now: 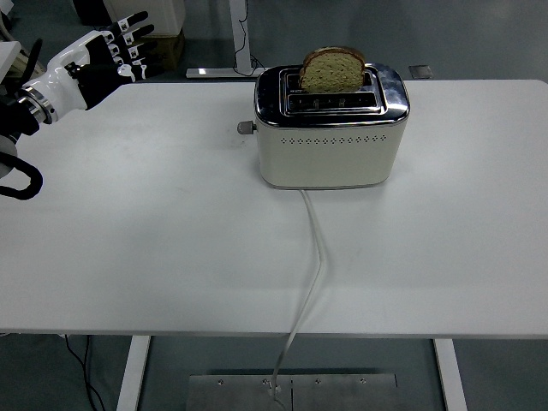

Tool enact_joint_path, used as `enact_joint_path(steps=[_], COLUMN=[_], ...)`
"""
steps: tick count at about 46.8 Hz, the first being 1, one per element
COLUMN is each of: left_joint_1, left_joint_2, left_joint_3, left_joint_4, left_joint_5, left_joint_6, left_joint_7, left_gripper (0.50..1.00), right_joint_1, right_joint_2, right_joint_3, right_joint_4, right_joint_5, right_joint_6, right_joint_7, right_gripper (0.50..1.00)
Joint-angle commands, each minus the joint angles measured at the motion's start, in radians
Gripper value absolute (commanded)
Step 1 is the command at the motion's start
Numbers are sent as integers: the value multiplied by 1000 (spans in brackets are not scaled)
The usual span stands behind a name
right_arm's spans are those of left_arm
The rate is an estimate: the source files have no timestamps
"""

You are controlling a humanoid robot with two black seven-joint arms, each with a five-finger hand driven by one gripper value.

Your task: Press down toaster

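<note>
White tabletop (171, 257) fills most of the head view, with a grey workshop floor and a cardboard box glimpsed beyond its far edge. A cream toaster (330, 128) with a chrome top is stood at the far middle of the table, its long axis laid left to right, and a slice of bread (332, 70) is seen standing proud of the far slot, not yet lowered. A white cord (315, 257) is trailed from the toaster's near face over the near edge of the table. The lever knob (246, 128) is shown projecting from the toaster's left end, the end turned toward the only arm in sight. The left hand (107, 56) is held above the table's far left corner, fingers spread and nothing gripped, well apart from the toaster, which lies to its right and slightly nearer. The right hand is not pictured. The press is judged still to be made: the hand would need to be carried rightward and brought down onto the knob.
</note>
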Motion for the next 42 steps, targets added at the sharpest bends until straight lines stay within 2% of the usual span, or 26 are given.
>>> enact_joint_path(steps=[1, 7, 17, 25, 42], left_joint_1=[2, -3, -61, -118, -202], left_joint_2=[3, 11, 39, 25, -52], left_joint_3=[6, 63, 201, 285, 308], left_joint_4=[-30, -42, -40, -37, -28], left_joint_5=[453, 599, 665, 700, 763], left_joint_6=[-5, -29, -49, -46, -48], left_joint_7=[21, 53, 76, 76, 85], left_gripper=[1000, 1000, 1000, 1000, 1000], right_joint_1=[0, 0, 0, 0, 0], right_joint_2=[0, 0, 0, 0, 0], right_joint_3=[0, 0, 0, 0, 0], right_joint_4=[0, 0, 0, 0, 0], right_joint_5=[0, 0, 0, 0, 0], right_joint_6=[0, 0, 0, 1, 0], right_joint_7=[0, 0, 0, 0, 0], right_gripper=[1000, 1000, 998, 1000, 1000])
